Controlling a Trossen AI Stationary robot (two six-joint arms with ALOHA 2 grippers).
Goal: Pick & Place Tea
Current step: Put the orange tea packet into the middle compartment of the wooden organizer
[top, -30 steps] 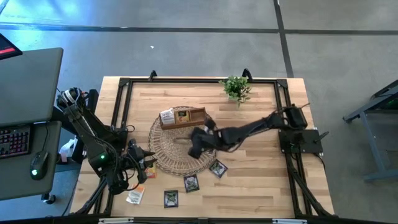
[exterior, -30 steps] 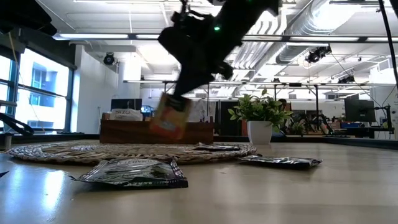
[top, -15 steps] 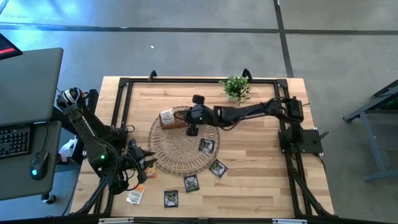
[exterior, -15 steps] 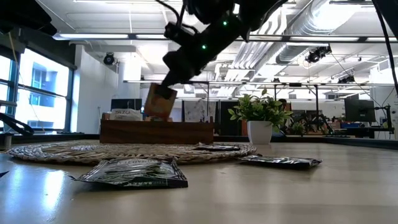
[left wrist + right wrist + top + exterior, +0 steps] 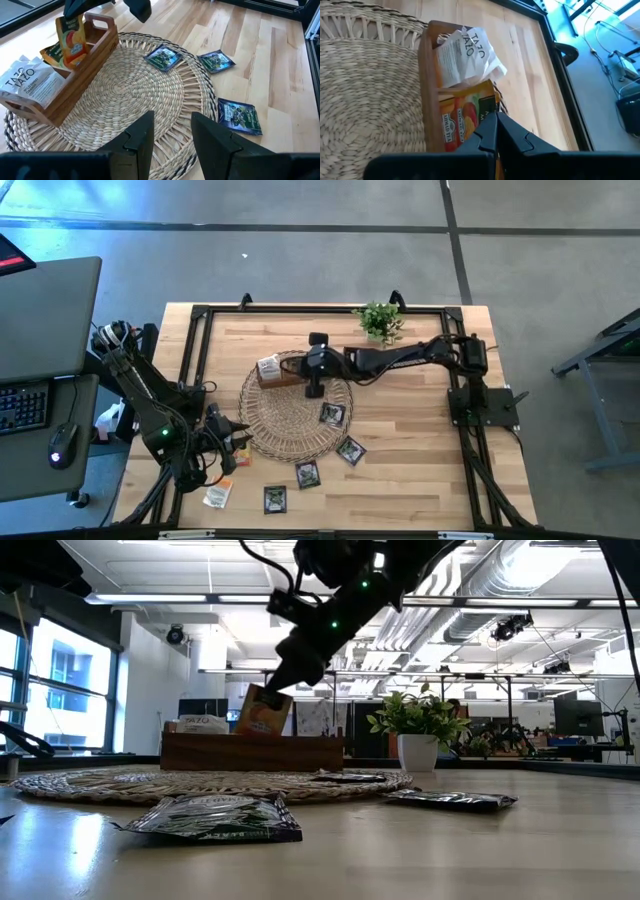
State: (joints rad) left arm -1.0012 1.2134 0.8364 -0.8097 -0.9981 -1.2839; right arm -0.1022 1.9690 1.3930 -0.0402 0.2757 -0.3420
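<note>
A woven mat [image 5: 295,418] lies mid-table [image 5: 420,470]; a wooden tray [image 5: 300,370] sits on its far edge. One packet [image 5: 332,413] lies on the mat's right part; three more [image 5: 350,450] [image 5: 307,474] [image 5: 274,499] rest on the table toward the near edge. A potted plant [image 5: 380,320] stands at the far edge.

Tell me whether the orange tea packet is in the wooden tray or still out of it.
Partly in: the orange packet stands upright, its lower end inside the wooden tray, with the right gripper shut on its top.
</note>
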